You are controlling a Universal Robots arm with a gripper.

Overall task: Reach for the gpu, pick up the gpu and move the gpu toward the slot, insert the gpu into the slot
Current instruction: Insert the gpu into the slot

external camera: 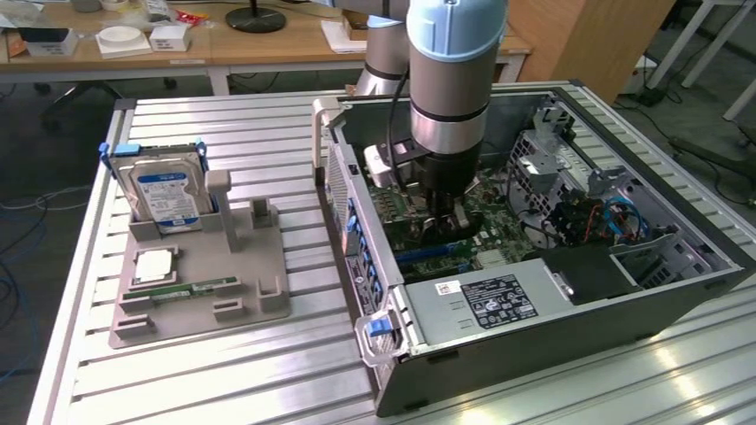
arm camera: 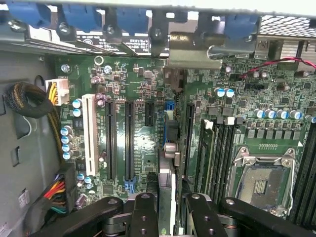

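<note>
I have the arm reaching down into the open computer case, which lies on its side on the table. In the wrist view the gripper has its fingers closed on the gpu — I see the card edge-on between them, a thin pale strip running away from the camera toward the case's back wall. Holding it on edge makes sense, I think: the connector side has to face the green motherboard for it to seat.

The card sits directly over the slot, the long narrow connector with a blue part showing just ahead of the card's far end. Whether the edge is already touching the connector or hanging just above it, I cannot tell from here. The black slots alongside stand empty, and the silver processor socket lies well off to the other side.

In the exterior view, the grey fixture on the table carries the hard drive upright — its other cradles hold a processor and a memory stick.
</note>
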